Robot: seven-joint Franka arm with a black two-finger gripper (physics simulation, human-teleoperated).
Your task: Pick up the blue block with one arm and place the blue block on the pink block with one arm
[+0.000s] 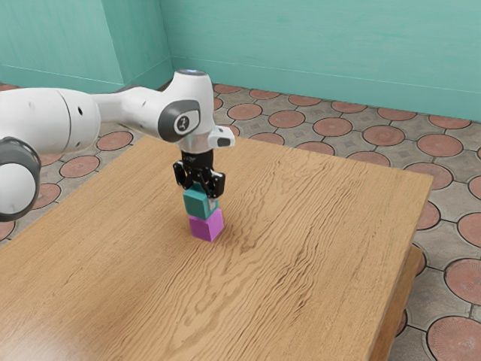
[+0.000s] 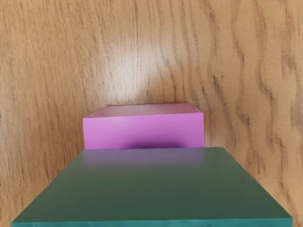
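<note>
1. Arm [image 1: 113,113] comes in from the exterior view's left, wrist pointed straight down over the desk [image 1: 316,248].
2. Gripper [image 1: 199,183] is clamped on the upper part of the blue block [image 1: 198,201], one black finger pressed to each side. The block reads more teal than blue.
3. Blue block sits directly under the gripper, upright, its underside still a little above the top of the pink block [image 1: 207,225]. No gap shows between the two in the exterior view.
4. Wrist view: blue block [image 2: 151,189] lies just below the hand, with the pink block [image 2: 143,127] showing past its far edge. The two are slightly offset, not flush.
5. Why held this way, as a judgement: the vertical approach keeps the block's faces level for seating, and the high grip leaves the lower part free to land.
6. Judged stage: placing, with lowering and release remaining.
7. Risk: the offset could let the block shift when the gripper lets go.
</note>
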